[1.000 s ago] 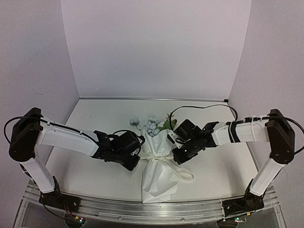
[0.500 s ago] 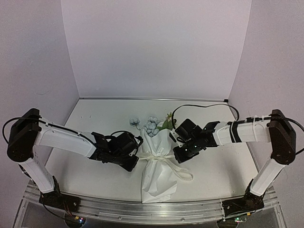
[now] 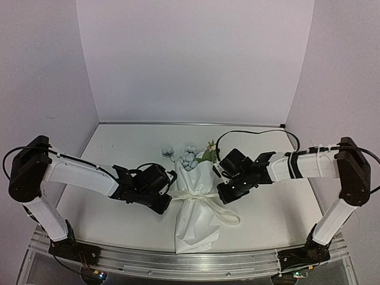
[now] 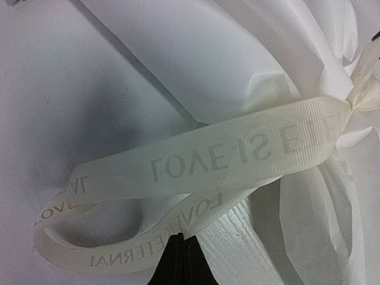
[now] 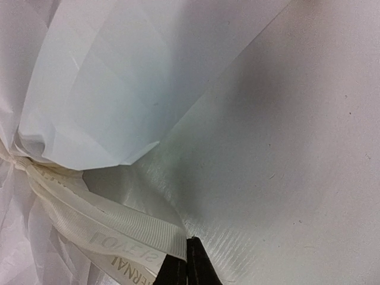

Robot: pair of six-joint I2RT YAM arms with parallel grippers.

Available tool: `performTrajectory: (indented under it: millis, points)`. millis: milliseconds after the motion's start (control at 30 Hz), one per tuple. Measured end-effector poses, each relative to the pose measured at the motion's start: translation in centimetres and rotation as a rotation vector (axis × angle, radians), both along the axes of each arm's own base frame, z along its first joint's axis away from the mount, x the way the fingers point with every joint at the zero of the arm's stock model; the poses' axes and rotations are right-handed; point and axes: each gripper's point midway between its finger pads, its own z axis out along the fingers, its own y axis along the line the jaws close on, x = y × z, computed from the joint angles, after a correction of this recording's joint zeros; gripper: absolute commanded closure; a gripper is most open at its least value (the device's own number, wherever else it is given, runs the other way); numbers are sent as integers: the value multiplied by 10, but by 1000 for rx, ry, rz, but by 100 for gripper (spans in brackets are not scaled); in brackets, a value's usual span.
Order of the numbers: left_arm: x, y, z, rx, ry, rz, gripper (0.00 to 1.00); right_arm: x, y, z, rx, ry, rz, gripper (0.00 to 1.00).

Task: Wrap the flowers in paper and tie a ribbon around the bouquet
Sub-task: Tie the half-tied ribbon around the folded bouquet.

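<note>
I see the bouquet (image 3: 196, 222) lying on the table (image 3: 119, 148) between the two arms, blooms (image 3: 189, 158) at the far end and the ribbon (image 3: 191, 197) knotted around its middle. The left gripper (image 4: 181, 243) has its fingers pressed together where a strand of the ribbon loop meets the tips; I cannot tell whether that strand is nipped. The right gripper (image 5: 186, 246), just right of the knot, has its fingers together, pinching a ribbon end.
</note>
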Motion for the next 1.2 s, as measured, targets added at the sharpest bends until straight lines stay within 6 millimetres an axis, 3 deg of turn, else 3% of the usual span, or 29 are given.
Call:
performTrajectory:
  millis: [700,1200]
  points:
    - [9,8,3,-35,27,28,100,0,-16,-10,-58,-21,-29,100]
    - [9,10,6,-59,51,26,100,-2,-31,-6,-72,-51,-62,100]
